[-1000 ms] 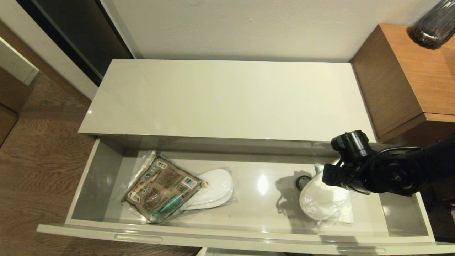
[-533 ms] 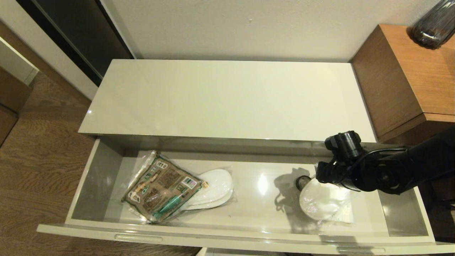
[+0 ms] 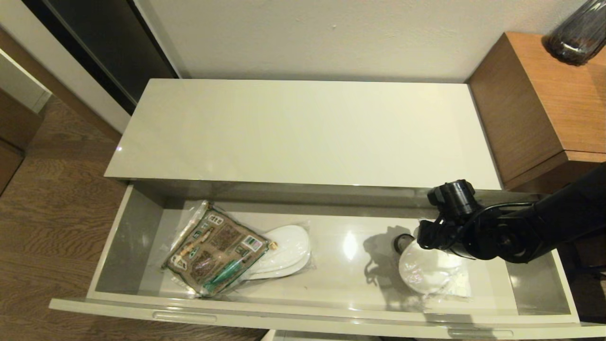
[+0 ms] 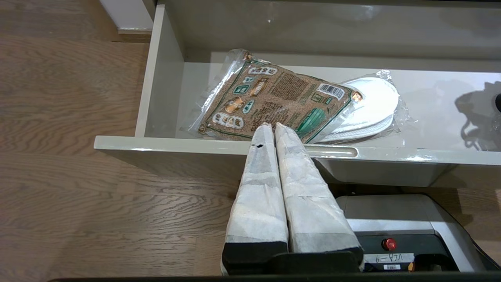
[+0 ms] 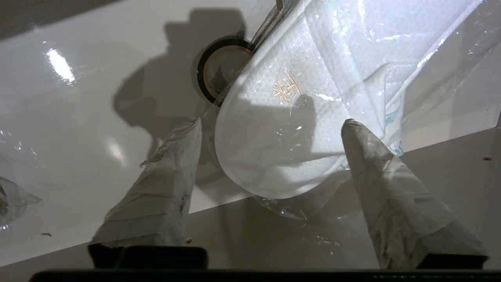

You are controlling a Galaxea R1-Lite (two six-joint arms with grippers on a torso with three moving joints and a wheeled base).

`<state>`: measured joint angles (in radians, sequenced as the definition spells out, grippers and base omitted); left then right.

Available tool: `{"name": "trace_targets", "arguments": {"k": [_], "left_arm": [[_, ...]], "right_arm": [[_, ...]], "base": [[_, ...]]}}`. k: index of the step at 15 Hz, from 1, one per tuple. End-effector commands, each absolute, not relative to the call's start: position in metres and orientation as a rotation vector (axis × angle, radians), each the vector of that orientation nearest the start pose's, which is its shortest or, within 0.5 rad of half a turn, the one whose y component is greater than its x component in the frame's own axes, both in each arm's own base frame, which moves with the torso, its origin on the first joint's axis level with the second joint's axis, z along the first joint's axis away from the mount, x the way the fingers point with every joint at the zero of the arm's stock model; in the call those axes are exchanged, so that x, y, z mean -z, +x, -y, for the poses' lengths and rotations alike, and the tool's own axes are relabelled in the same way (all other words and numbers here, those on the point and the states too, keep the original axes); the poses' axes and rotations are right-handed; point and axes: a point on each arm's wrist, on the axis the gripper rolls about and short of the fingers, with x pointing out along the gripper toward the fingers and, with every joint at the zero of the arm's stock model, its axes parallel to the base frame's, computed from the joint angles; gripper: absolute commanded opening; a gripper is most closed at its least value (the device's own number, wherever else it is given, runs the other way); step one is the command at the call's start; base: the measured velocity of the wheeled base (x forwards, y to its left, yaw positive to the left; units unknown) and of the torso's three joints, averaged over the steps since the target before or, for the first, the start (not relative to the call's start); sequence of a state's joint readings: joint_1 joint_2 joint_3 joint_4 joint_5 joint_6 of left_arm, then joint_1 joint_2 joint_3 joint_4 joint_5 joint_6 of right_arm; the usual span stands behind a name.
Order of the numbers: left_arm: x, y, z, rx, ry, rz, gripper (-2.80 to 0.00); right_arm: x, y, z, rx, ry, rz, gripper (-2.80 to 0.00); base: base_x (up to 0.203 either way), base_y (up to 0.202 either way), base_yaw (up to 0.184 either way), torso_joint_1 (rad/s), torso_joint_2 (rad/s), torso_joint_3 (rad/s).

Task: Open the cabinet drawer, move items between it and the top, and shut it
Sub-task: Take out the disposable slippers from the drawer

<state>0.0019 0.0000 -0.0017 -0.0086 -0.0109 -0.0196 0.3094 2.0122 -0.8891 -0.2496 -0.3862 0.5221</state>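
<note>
The cabinet drawer stands pulled out below the bare glossy top. At its left end a brown-and-green packet lies partly over a wrapped pair of white slippers. Toward the right end a second wrapped slipper pair rests on the drawer floor, with a black tape roll beside it. My right gripper is open just over this pair's rounded end, one finger on each side, holding nothing. My left gripper is shut and empty outside the drawer front, near a slot handle.
A brown wooden side unit carrying a dark glass vase stands higher at the right. The wall runs behind the cabinet. Wood floor lies left of the drawer, and my base sits under its front.
My right gripper has gone from shut to open, while the right slipper pair has stayed on the drawer floor. The arm drifted slightly left. The left gripper has not moved.
</note>
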Motion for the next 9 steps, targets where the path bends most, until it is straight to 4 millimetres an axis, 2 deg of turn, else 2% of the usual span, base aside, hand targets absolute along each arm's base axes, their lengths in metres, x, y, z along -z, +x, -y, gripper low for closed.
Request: {"name": "trace_targets", "arguments": {"k": [1,4,7,9], "left_arm": [[-0.077,-0.023,0.000,0.008,-0.018,0.009,-2.80],[-0.077,-0.023,0.000,0.008,-0.020,0.009,-2.80],[-0.077,-0.023,0.000,0.008,-0.020,0.009,-2.80],[-0.077,-0.023,0.000,0.008,-0.020,0.009,-2.80]], "right_arm": [[-0.073,0.315,-0.092,0.278,0.190,-0.771,0.00],[-0.064,0.322,-0.094,0.263,0.178,-0.777,0.00],[-0.076,0.319,-0.093,0.231,0.193,-0.758,0.00],[-0.093,0.306,-0.089,0.240,0.165,-0.808,0.00]], "base": [[0.000,0.000,0.000,0.000,0.00,0.000],[0.000,0.000,0.000,0.000,0.00,0.000],[0.000,0.000,0.000,0.000,0.00,0.000],[0.000,0.000,0.000,0.000,0.00,0.000]]}}
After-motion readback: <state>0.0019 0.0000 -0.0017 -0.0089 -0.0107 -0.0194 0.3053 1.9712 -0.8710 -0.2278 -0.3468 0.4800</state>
